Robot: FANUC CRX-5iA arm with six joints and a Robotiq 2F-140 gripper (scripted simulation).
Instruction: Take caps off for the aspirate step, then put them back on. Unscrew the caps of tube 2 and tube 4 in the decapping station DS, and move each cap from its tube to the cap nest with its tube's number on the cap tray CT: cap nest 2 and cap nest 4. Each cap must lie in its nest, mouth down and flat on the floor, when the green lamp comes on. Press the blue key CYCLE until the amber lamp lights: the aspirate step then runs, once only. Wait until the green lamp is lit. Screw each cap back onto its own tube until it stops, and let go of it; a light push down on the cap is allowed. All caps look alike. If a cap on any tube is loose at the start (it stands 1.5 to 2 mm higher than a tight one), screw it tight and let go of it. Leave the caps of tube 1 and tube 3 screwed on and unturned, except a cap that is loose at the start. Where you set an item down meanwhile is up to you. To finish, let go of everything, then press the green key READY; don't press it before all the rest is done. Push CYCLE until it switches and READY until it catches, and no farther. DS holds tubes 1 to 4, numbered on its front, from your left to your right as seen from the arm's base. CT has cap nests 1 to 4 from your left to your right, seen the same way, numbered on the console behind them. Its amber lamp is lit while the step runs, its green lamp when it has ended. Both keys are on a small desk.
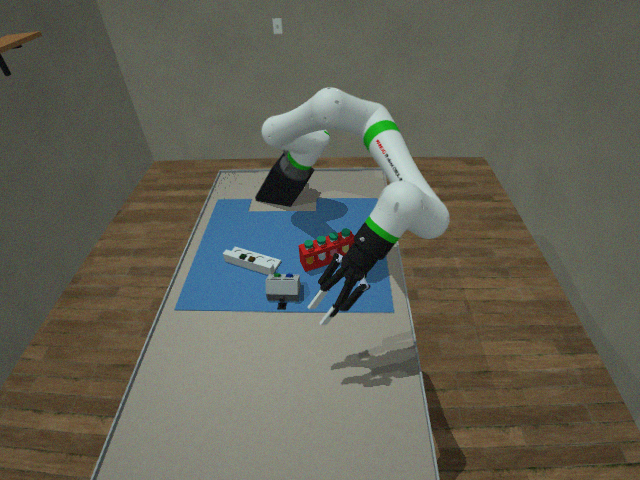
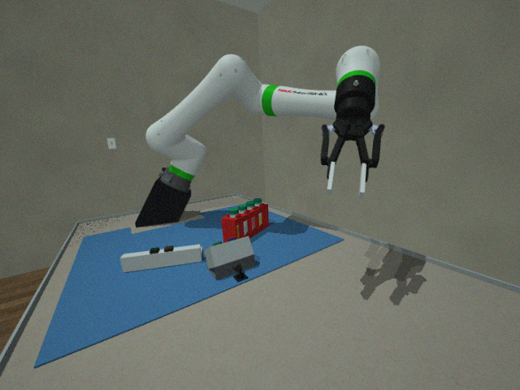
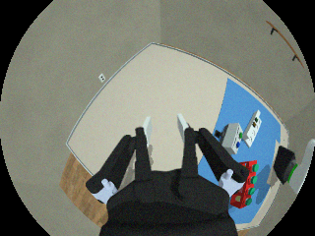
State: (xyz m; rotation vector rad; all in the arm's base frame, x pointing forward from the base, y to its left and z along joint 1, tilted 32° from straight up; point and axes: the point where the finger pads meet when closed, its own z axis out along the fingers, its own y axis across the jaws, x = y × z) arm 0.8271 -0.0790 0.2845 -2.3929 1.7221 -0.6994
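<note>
Grey walls, blue mat (image 1: 217,284), pincer (image 2: 346,180) aloft

glossy white arm (image 2: 218,90), matt black pincer (image 2: 346,184), matt blue mat (image 1: 227,289), wood-plank floor (image 1: 516,310).

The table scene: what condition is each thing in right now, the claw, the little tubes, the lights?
Gripper: partly open, empty, high above the table.
Four tube caps: all on their tubes in the red station.
Cap tray: no caps visible in it.
Console lamps: both look dark.
Key desk: untouched.
</note>
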